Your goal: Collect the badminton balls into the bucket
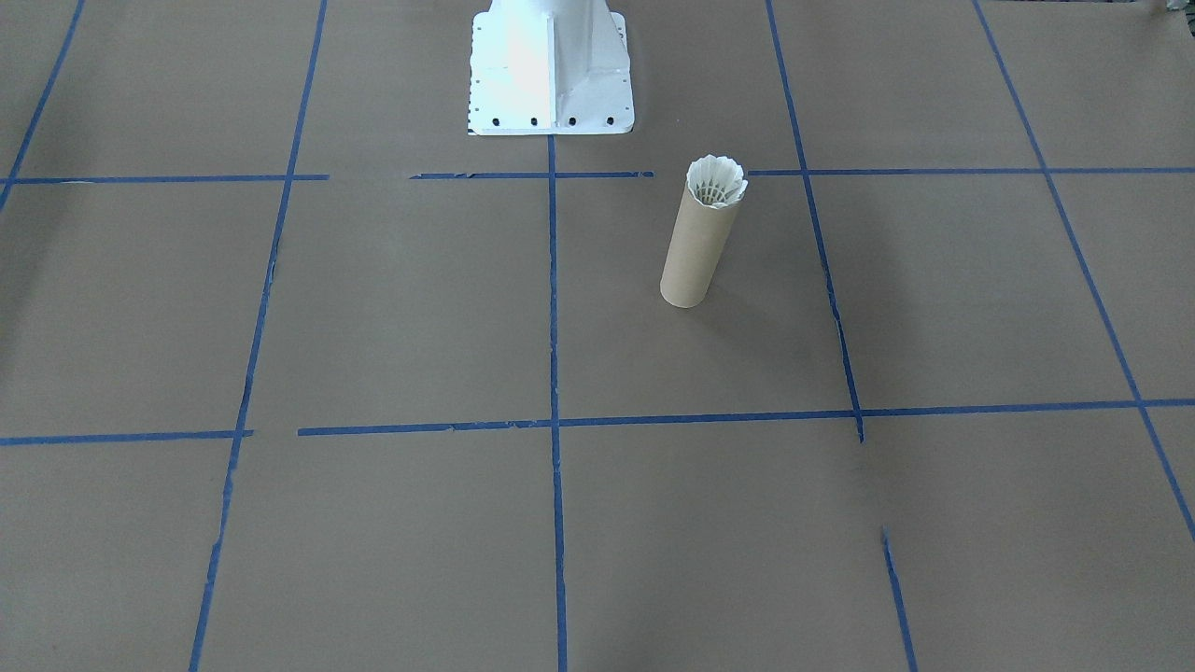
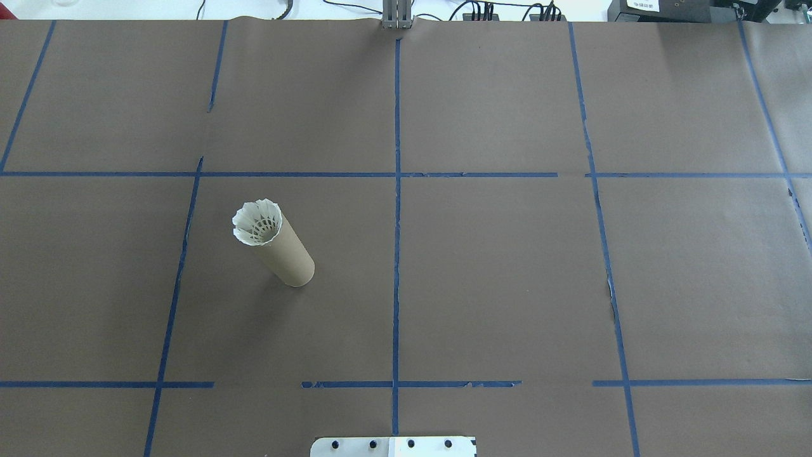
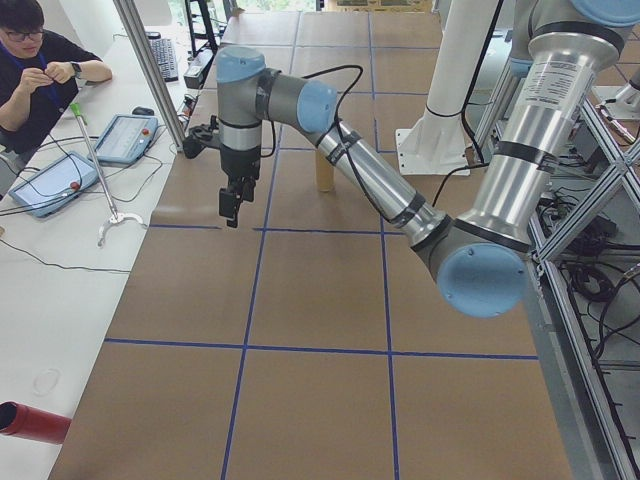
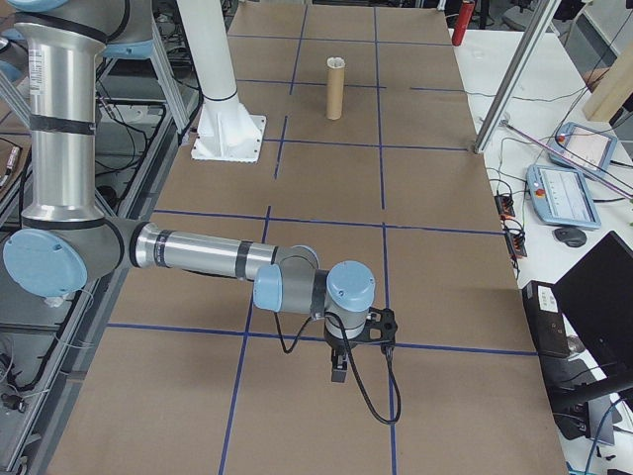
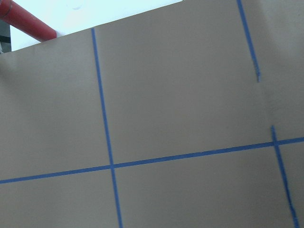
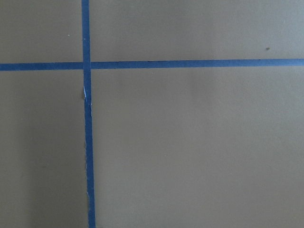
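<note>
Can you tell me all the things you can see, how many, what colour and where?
tube: one, brown, upright on the robot's left half of the table.
shuttlecock: one, white, feathers sticking out of the tube's top.
table: one, brown with blue tape lines.
pedestal base: one, white, at the robot's edge.
red cylinder: one, beside the table.
person: one, seated at the side desk.
left gripper: one, black, above the table.
right gripper: one, black, above the table.

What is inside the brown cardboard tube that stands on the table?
A white feather shuttlecock sits in the open top of the tube, its feather skirt showing at the rim. Its cork tip points down and is hidden, as is everything deeper inside the tube.
</note>
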